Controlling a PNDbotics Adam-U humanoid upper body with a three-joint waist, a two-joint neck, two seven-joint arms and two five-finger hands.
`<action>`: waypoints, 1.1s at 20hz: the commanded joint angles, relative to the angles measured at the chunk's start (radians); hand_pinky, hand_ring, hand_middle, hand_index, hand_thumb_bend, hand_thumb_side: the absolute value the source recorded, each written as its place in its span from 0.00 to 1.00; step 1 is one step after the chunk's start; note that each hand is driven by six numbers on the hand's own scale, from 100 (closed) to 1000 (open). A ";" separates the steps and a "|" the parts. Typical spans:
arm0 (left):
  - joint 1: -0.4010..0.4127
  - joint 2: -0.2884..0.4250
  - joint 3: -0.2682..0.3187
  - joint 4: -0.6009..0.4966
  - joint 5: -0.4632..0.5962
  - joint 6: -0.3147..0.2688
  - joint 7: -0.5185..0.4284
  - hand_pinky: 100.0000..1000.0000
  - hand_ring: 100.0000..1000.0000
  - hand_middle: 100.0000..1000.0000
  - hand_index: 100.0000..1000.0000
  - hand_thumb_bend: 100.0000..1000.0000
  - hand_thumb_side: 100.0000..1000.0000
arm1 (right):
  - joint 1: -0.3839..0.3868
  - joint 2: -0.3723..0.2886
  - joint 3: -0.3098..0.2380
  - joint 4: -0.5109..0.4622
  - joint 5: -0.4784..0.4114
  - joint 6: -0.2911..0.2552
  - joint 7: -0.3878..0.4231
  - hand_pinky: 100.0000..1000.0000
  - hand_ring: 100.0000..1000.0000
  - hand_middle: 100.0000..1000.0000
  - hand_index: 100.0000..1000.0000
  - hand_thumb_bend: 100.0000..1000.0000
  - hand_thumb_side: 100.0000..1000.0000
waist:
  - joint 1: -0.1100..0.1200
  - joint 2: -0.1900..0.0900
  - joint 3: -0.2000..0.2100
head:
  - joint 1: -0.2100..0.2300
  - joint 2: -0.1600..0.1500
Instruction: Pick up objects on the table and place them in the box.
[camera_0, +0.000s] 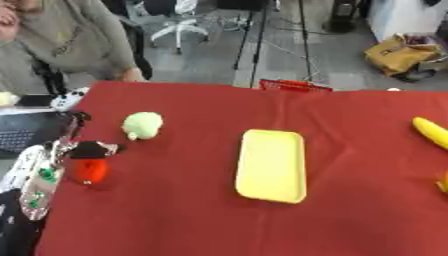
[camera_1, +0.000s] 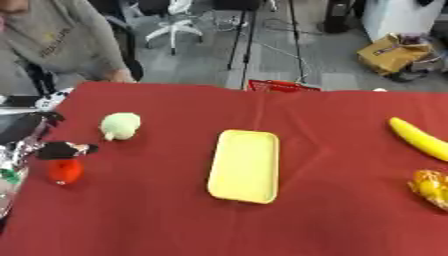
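— Where's the red object (camera_0: 88, 170)?
— At the worktop's (camera_0: 175, 210) left edge, directly under my left robot hand (camera_0: 90, 149). The fingers are not clamped on it.

red basket (camera_0: 295, 86) past the table's far edge, brown bag (camera_0: 400, 54) and office chair (camera_0: 179, 26) beyond

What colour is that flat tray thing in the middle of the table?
The tray is pale yellow, plain with no pattern; the left eye view shows it best.
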 joint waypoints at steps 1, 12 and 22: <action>-0.026 0.018 0.000 0.032 -0.047 0.016 -0.063 0.79 0.75 0.72 0.85 0.87 0.40 | -0.006 -0.016 -0.003 -0.015 0.003 -0.001 0.003 0.58 0.65 0.75 0.83 0.00 0.64 | 0.007 -0.004 0.000 | 0.005 -0.009; -0.026 0.007 0.024 0.074 -0.150 0.090 -0.157 0.77 0.73 0.69 0.83 0.86 0.39 | -0.006 -0.016 -0.004 -0.015 0.003 -0.002 0.004 0.58 0.65 0.75 0.83 0.00 0.64 | 0.006 -0.004 0.002 | 0.006 -0.010; -0.011 -0.003 0.040 0.082 -0.162 0.136 -0.125 0.76 0.73 0.68 0.82 0.87 0.40 | -0.006 -0.015 -0.005 -0.015 0.004 -0.001 0.003 0.58 0.65 0.75 0.83 0.00 0.64 | 0.006 -0.003 0.003 | 0.059 -0.013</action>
